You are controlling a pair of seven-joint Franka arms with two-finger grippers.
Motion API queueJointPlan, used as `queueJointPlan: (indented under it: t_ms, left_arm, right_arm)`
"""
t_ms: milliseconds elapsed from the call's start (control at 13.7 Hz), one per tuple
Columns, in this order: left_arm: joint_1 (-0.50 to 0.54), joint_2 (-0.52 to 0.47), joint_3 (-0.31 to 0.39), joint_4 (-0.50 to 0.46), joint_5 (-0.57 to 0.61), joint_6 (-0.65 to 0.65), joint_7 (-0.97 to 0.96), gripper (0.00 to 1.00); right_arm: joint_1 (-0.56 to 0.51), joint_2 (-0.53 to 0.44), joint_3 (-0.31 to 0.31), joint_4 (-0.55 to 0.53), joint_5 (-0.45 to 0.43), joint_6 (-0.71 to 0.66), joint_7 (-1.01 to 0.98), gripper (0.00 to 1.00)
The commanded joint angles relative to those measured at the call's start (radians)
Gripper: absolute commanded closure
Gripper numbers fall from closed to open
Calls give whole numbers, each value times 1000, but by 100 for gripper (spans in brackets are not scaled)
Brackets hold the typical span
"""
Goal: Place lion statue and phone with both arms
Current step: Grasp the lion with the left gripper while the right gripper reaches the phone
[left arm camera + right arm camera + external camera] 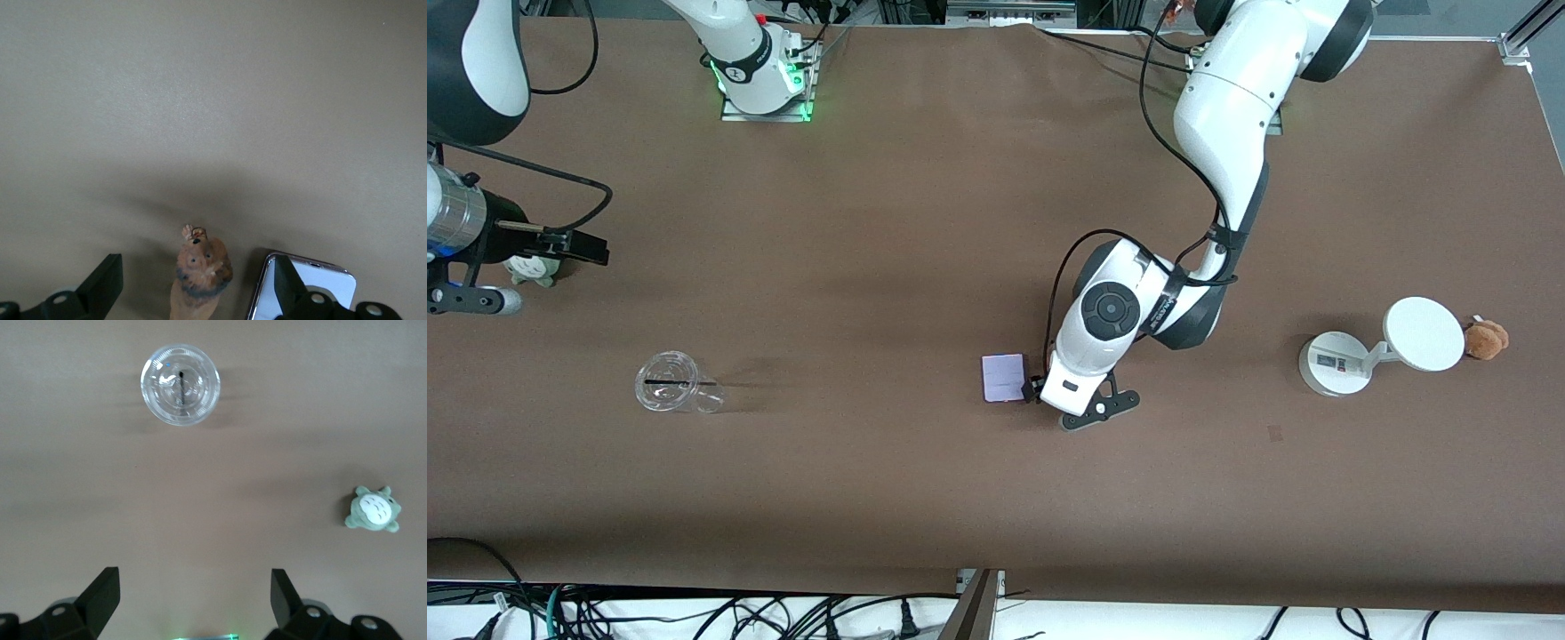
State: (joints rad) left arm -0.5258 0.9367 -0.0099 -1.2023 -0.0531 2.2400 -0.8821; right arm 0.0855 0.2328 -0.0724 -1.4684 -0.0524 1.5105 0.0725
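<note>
The lion statue [200, 275], a small reddish-brown figurine, sits on the brown table between the fingers of my left gripper [197, 273]. That gripper is open and low over it, touching nothing that I can see. The phone [1003, 378], flat and pale lavender, lies right beside the lion; one left finger [288, 283] overlaps the edge of the phone [320, 283]. In the front view the left hand [1080, 369] hides the lion. My right gripper [193, 587] hangs open and empty at the right arm's end of the table.
A clear plastic cup [669, 384] stands nearer the front camera than the right hand. A green plush toy [534, 268] lies under that hand. A white round stand [1378, 348] and a tan plush toy [1487, 340] sit toward the left arm's end.
</note>
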Motion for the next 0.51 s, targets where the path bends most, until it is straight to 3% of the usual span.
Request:
queueJointPlan:
  t_ms: [0,73,146,219,292,365,438]
  left_arm:
    - [-17,53,19,66,-1,4,-15,0]
    - [-17,57,19,69,-1,6,-20,0]
    - [-17,57,18,70,-1,6,-23,26]
    - [-14,56,18,72,-2,6,-17,69]
    - [-13,54,16,70,-2,4,-14,89]
    - [-10,53,11,66,-2,4,-15,100]
    - [-13,53,8,64,-2,4,-18,100]
  right_arm:
    - [57,60,2,17,20,46,20,0]
    - [74,69,2,17,29,72,32,0]
    - [79,92,2,19,39,101,68,0]
    - [85,121,2,19,52,137,99,0]
    - [98,158,2,19,84,175,110,0]
    - [111,189,3,19,117,215,112,0]
    - [138,212,2,19,131,253,113,0]
